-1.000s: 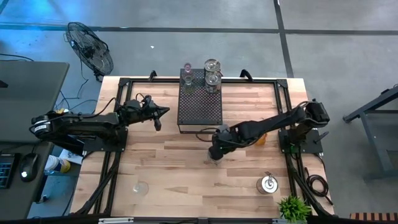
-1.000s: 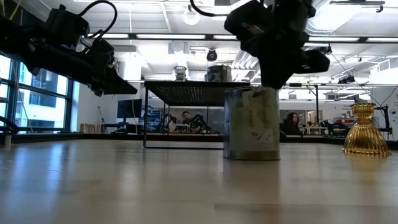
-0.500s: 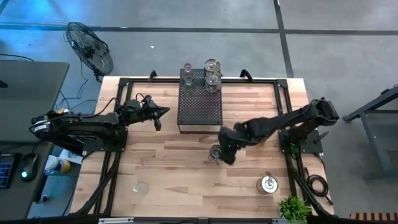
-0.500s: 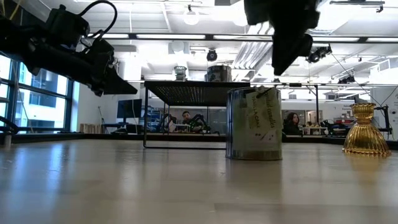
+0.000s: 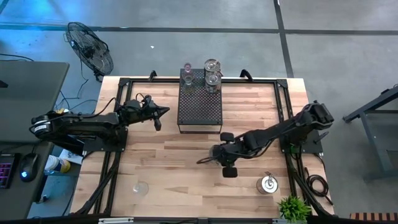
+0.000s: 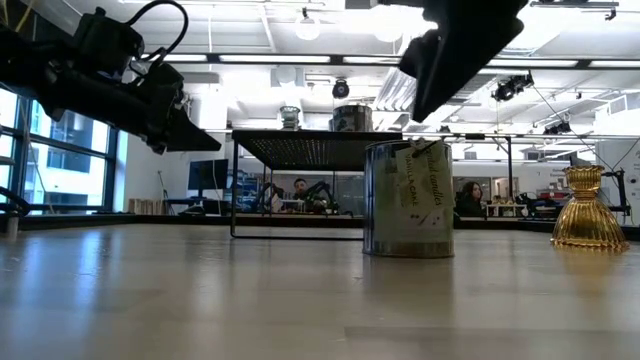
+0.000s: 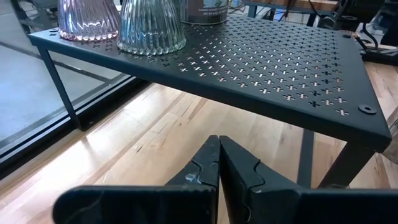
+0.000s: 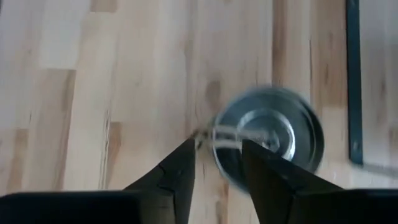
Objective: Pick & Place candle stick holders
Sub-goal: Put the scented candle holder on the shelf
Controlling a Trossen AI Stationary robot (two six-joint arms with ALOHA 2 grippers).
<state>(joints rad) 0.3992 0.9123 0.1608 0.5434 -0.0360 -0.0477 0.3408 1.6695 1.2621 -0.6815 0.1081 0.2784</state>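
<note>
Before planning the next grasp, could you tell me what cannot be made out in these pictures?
High view: the right arm hides the amber holder.
Low view: the top edge cuts off the open right claw.
Left wrist view, past the shut left claw: the top edge cuts off the pinkish holder and ribbed clear holder.
High view: the front clear holder is too small for detail.

A black perforated stand (image 5: 199, 99) sits on the wooden table (image 5: 161, 168), a fan (image 5: 90, 48) beyond.
</note>
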